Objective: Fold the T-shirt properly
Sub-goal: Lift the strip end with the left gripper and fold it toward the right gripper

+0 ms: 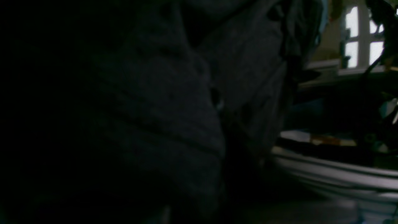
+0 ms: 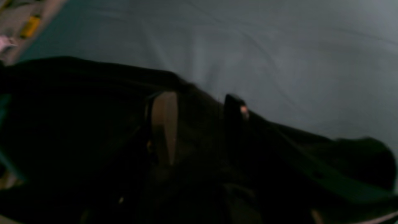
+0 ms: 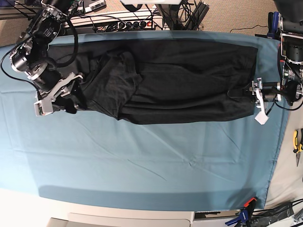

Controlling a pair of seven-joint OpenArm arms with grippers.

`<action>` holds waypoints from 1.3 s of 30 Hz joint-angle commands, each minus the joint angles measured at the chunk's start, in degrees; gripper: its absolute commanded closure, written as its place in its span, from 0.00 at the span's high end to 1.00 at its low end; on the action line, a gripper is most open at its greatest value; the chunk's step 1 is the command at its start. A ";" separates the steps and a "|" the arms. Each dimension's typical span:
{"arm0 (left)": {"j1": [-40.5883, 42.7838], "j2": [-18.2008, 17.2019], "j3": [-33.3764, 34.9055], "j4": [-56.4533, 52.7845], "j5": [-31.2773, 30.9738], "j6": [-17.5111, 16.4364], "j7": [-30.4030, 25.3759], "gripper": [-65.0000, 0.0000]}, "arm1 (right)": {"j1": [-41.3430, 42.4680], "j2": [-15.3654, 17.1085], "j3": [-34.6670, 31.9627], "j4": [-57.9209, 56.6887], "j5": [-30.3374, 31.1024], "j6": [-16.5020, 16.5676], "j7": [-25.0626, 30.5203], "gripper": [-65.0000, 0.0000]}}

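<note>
Black T-shirt — stretched lengthwise, rumpled at one end — on tablecloth.

Dark, soft black fabric of the T-shirt fills the lower half of the right wrist view, its upper edge running from the left side down toward the lower right. Two fingers of the right gripper rise out of the cloth: a pale tan pad and a dark fingertip. The black fabric lies bunched between them. Behind stretches the wrinkled grey-teal cloth covering the table.
</note>
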 commanded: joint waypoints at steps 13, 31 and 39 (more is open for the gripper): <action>0.98 0.55 0.61 22.40 2.00 0.95 5.11 0.00 | 0.63 0.63 0.17 0.94 -18.93 -3.67 8.55 0.40; 0.63 13.60 0.61 25.88 2.00 0.95 4.44 0.00 | 0.44 0.63 0.17 0.94 -31.80 -11.98 12.09 0.40; -0.50 18.73 0.63 25.88 2.00 0.95 3.34 0.00 | 0.48 0.66 0.17 0.72 -33.24 -11.98 12.57 0.40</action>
